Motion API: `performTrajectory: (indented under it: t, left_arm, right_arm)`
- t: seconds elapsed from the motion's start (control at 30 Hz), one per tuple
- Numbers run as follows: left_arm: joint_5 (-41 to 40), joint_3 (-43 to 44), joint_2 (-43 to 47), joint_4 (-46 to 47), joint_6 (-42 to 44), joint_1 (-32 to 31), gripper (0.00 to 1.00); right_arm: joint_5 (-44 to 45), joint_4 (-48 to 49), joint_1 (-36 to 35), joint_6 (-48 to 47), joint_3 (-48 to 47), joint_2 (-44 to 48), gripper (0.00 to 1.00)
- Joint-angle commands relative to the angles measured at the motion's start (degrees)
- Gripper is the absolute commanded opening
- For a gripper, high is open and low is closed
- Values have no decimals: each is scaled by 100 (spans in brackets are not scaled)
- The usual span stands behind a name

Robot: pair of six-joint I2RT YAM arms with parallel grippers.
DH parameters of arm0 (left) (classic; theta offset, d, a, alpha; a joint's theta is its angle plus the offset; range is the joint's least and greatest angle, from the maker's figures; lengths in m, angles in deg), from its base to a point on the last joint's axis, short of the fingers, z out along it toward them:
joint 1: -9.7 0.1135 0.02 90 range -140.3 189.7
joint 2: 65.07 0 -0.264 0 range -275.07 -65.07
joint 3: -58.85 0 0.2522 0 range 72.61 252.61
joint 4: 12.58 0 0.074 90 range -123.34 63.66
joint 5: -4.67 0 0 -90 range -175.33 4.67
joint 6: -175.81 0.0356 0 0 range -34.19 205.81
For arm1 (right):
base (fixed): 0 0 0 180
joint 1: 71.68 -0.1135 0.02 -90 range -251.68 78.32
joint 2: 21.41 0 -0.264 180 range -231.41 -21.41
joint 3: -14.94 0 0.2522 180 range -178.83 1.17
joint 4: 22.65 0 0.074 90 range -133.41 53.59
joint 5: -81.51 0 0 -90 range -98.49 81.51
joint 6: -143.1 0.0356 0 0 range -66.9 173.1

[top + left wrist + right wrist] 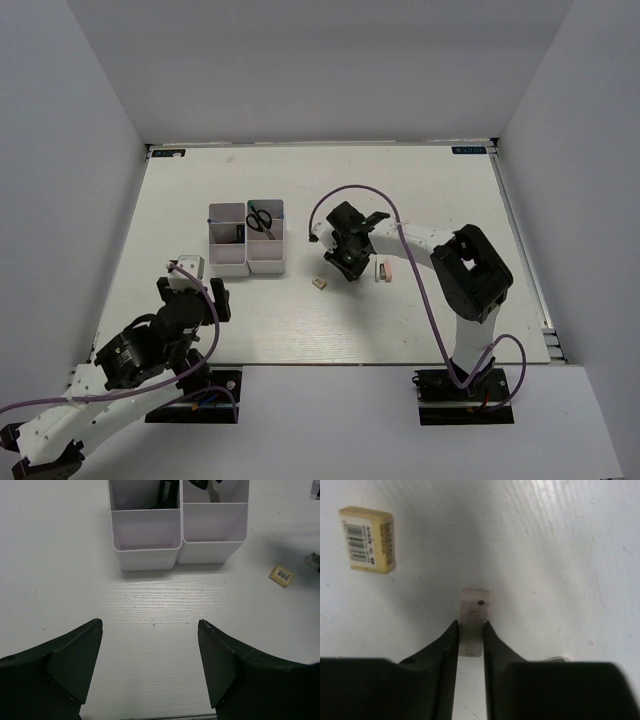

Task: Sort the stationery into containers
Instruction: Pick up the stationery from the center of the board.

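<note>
The containers (247, 240) are two joined white bins with compartments at mid-left; black-handled scissors (258, 218) stand in the right bin and a dark item (167, 492) in the left one. My right gripper (335, 262) is shut on a small pale, speckled eraser (474, 611), held just above the table. A beige eraser with a barcode (368, 540) lies just left of it, also in the top view (319, 283) and the left wrist view (281, 575). A pink stapler (383, 270) lies to its right. My left gripper (150, 625) is open and empty, in front of the bins (150, 540).
The right arm's purple cable (420, 290) loops over the table beside the pink stapler. White walls close in the table at the back and both sides. The near table edge (330, 366) runs just in front of the left gripper.
</note>
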State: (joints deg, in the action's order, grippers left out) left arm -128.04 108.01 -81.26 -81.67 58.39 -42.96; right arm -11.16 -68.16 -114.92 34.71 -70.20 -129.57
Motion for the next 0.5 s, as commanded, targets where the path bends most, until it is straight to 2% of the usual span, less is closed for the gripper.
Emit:
performTrajectory:
  t: [0.0,0.07,0.1,0.23,0.33,0.37,0.47]
  left_arm:
    - [-96,-77,45,-39,-79,2,87]
    - [-140,-77,63,-74,-114,11,86]
    - [-166,-86,63,-66,-106,19,86]
    - [-254,-121,142,-83,-158,19,85]
    - [-360,-182,229,-101,-255,19,85]
    - [-403,-174,247,-118,-325,11,85]
    - [-666,-156,326,-206,-431,11,83]
  right_arm:
    - [188,-25,-35,-41,264,-197,19]
    - [215,-16,-35,-94,413,-92,3]
    - [215,-33,-44,-129,440,-48,0]
    - [-205,-463,-79,-401,160,496,0]
    - [-637,-972,-227,-762,-560,893,0]
    - [-916,-1087,-263,-936,-1232,910,0]
    - [-1427,-1527,-500,-1445,-2148,675,0]
